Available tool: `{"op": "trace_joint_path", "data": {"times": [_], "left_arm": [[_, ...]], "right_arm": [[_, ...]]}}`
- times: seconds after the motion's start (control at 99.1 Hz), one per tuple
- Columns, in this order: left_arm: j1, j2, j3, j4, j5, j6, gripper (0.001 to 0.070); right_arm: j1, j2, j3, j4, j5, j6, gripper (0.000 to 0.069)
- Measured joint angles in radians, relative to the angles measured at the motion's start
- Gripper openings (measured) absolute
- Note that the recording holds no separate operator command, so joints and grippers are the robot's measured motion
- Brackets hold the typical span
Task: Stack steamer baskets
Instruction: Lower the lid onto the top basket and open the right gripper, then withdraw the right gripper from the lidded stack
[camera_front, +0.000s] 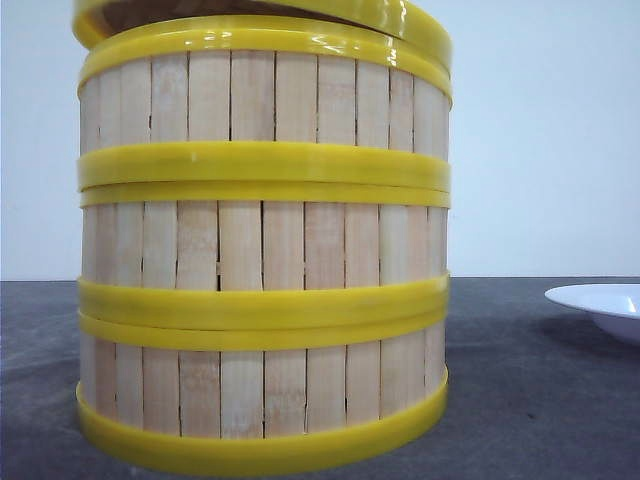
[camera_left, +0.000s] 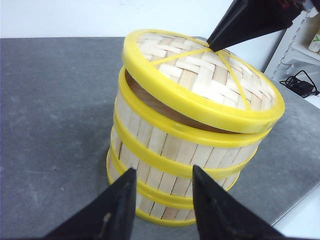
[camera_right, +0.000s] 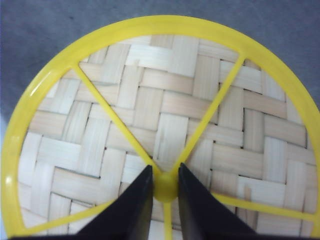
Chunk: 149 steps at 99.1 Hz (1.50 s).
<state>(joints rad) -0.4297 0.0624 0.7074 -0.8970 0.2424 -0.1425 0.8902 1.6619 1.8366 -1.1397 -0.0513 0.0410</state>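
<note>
Baskets (camera_front: 263, 250) stand stacked three high; our right gripper (camera_right: 165, 187) pinches the lid (camera_left: 200, 80) by its hub, tilted beneath, to cap them; our left gripper (camera_left: 162, 187) waits spread beside.

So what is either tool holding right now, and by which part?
The right tool grips the woven lid by its yellow centre knob, tilted over the steamer baskets. The left tool is open, holding nothing.
</note>
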Motion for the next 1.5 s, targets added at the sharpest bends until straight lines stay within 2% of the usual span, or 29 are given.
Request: {"op": "trace_joint_path", "data": {"times": [0.565, 0.615, 0.747, 0.797, 0.858, 1.019, 1.201, 1.362, 1.503], "left_arm": [[0.0, 0.0, 0.0, -0.002, 0.0, 0.0, 0.0194], [0.0, 0.0, 0.0, -0.002, 0.0, 0.0, 0.0194], [0.0, 0.0, 0.0, -0.003, 0.0, 0.0, 0.0194], [0.0, 0.0, 0.0, -0.003, 0.0, 0.0, 0.0194], [0.0, 0.0, 0.0, -0.003, 0.0, 0.0, 0.0194], [0.0, 0.0, 0.0, -0.003, 0.0, 0.0, 0.0194], [0.0, 0.0, 0.0, -0.002, 0.0, 0.0, 0.0194], [0.0, 0.0, 0.0, 0.017, 0.0, 0.0, 0.0194], [0.0, 0.0, 0.0, 0.072, 0.0, 0.0, 0.0194]], "right_arm": [[0.003, 0.037, 0.0, -0.002, 0.001, -0.011, 0.007], [0.003, 0.038, 0.0, 0.0, 0.001, -0.012, 0.0123], [0.004, 0.04, 0.0, 0.001, 0.001, -0.013, 0.0401], [0.004, 0.04, 0.006, -0.003, 0.001, -0.017, 0.0452], [0.004, 0.038, 0.02, -0.005, 0.004, -0.024, 0.0478], [0.005, -0.037, 0.083, -0.005, 0.08, -0.038, 0.0493], [0.005, -0.256, 0.125, 0.026, 0.209, -0.042, 0.0489], [0.005, -0.41, 0.124, 0.023, 0.342, -0.042, 0.0477], [0.005, -0.528, 0.045, 0.023, 0.37, -0.04, 0.0474]]}}
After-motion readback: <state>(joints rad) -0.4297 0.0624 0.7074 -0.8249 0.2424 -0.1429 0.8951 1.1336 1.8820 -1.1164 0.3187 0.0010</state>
